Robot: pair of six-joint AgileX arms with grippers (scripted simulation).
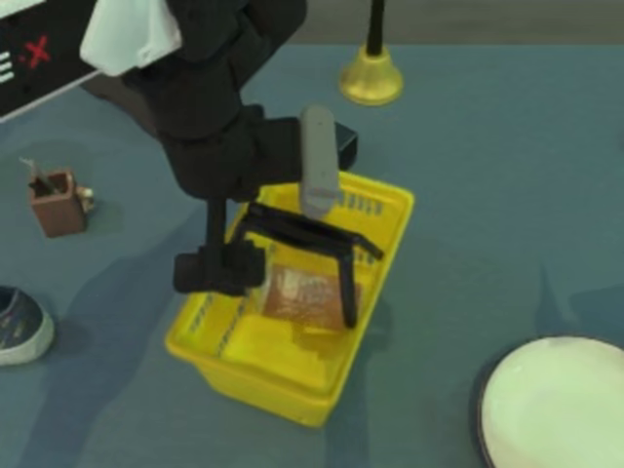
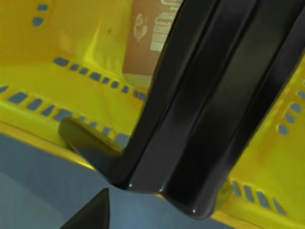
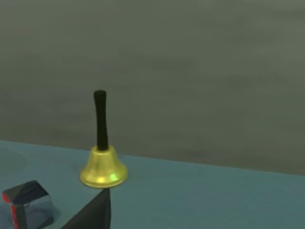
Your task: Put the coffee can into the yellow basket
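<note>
My left gripper (image 1: 219,270) hangs beside the coffee can (image 1: 304,293) in the yellow basket (image 1: 255,372) — fingers' state untellable (light, rigid, slippery; grip mid-body).

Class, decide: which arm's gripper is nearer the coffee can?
Left. The left gripper hangs over the yellow basket, right beside the coffee can lying inside. The right gripper is outside the top view.

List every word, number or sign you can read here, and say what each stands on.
"X", a red cross, on the black-and-white link of my left arm.
Beside it, part of a white letter, cut off, unreadable.
Pale print and a logo on the coffee can in the yellow basket: too blurred to read.
</note>
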